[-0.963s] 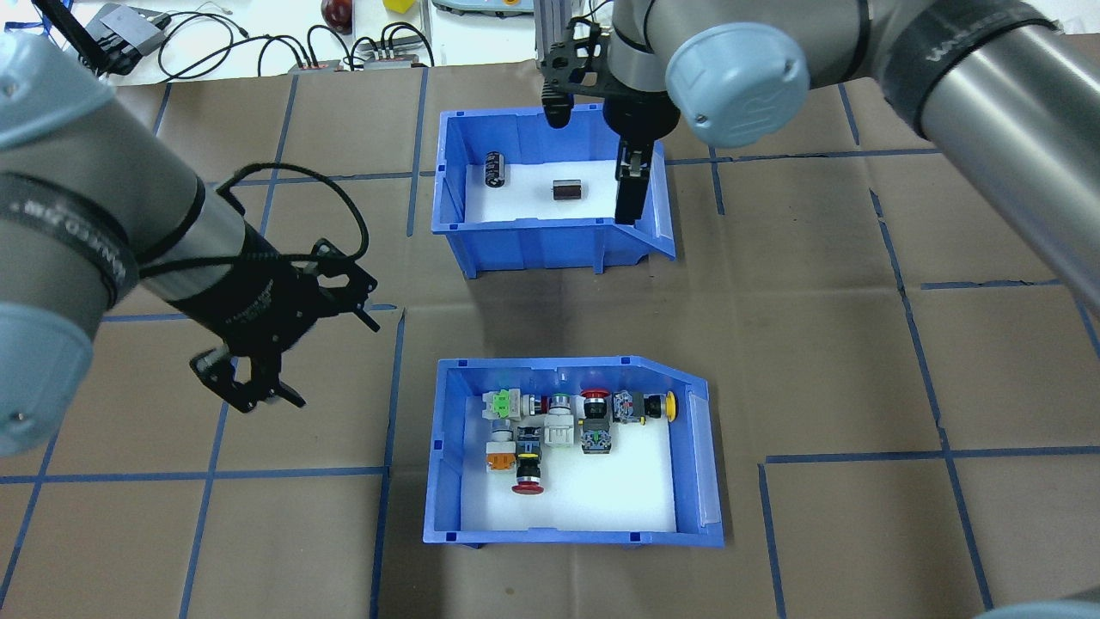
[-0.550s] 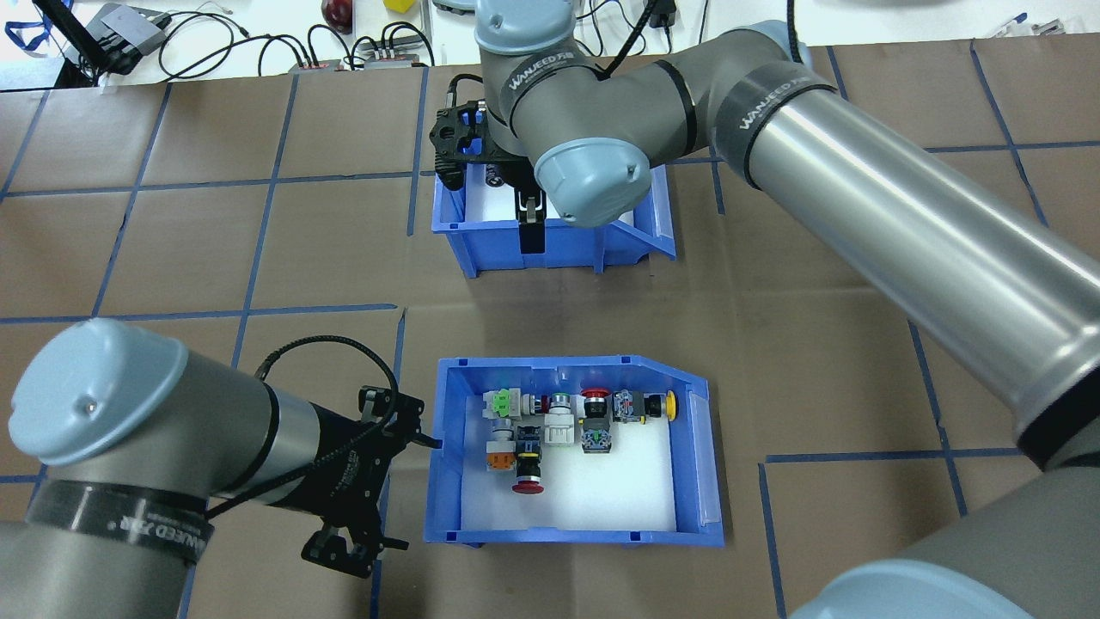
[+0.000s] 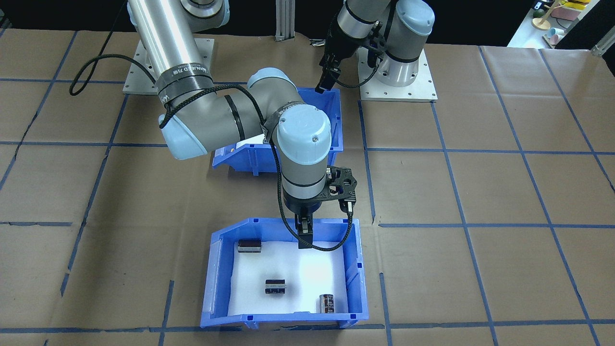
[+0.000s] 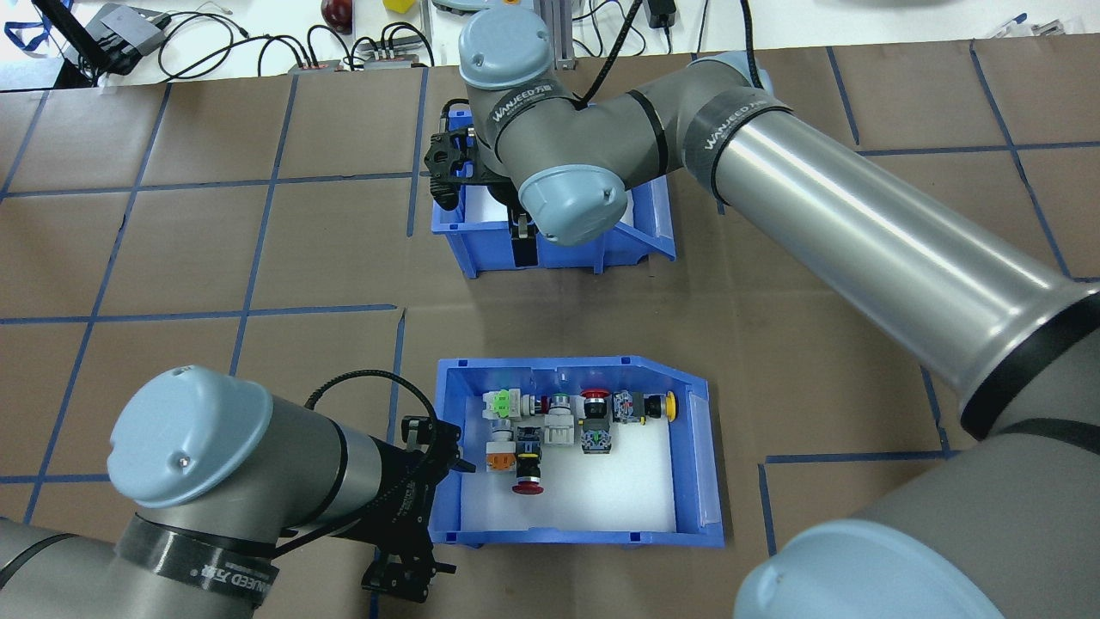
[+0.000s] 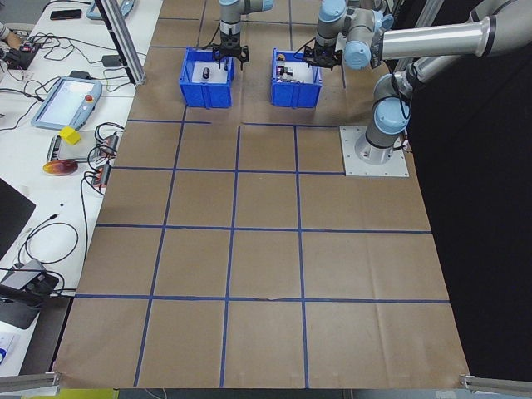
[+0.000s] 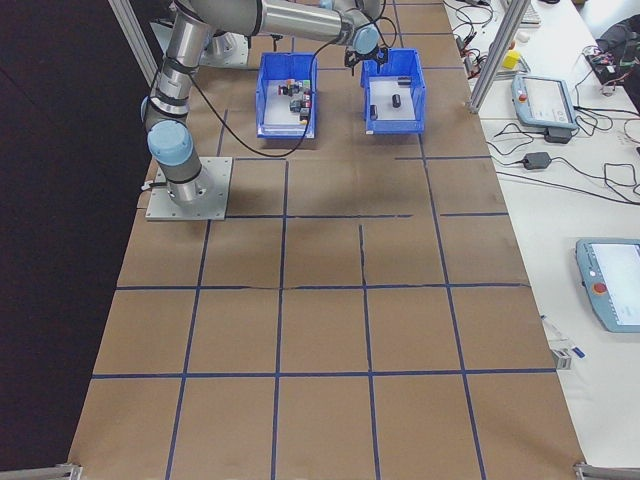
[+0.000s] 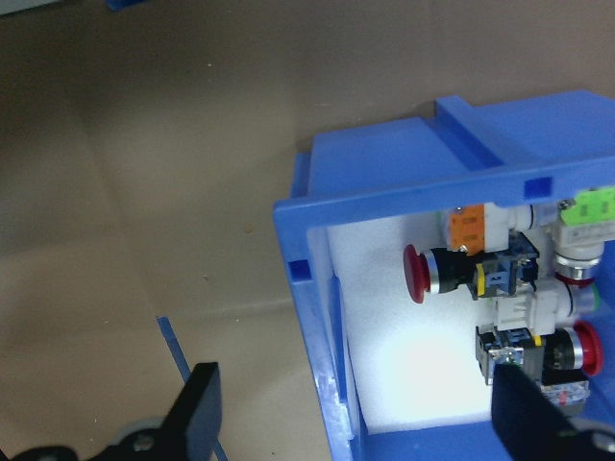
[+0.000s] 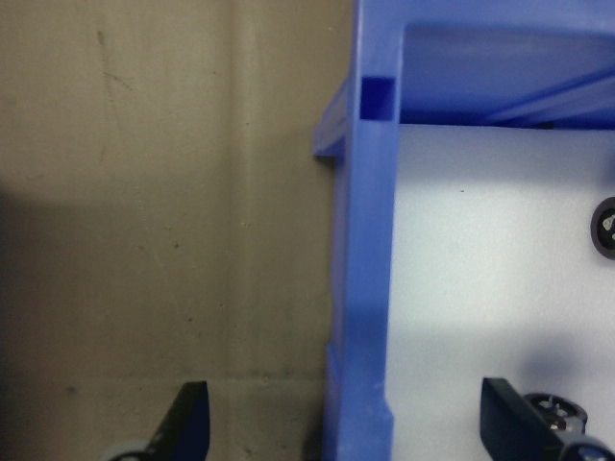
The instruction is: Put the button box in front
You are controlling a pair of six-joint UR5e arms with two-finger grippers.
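The button box [image 4: 700,464] is the blue bin nearest the robot, holding several push-buttons, among them a red mushroom-headed one [image 4: 527,488]. My left gripper [image 4: 449,518] is open at the box's near left corner. In the left wrist view one finger [image 7: 197,403] hangs outside the blue wall [image 7: 322,317] and the other over the white floor. Most of the box [image 3: 336,115] is hidden behind my right arm in the front-facing view. My right gripper [image 3: 326,222] is open astride a wall [image 8: 365,240] of the farther blue bin [image 4: 657,223].
The farther bin [image 3: 216,269] holds three dark cylinders, one being [image 3: 275,286]. Cables and devices [image 4: 258,43] lie along the table's far edge. Brown paper with a blue tape grid covers the table. The robot bases [image 3: 423,81] stand behind the button box.
My left gripper has moved right, onto the corner of the button box, one finger now over its floor. My right arm has shifted slightly over the farther bin.
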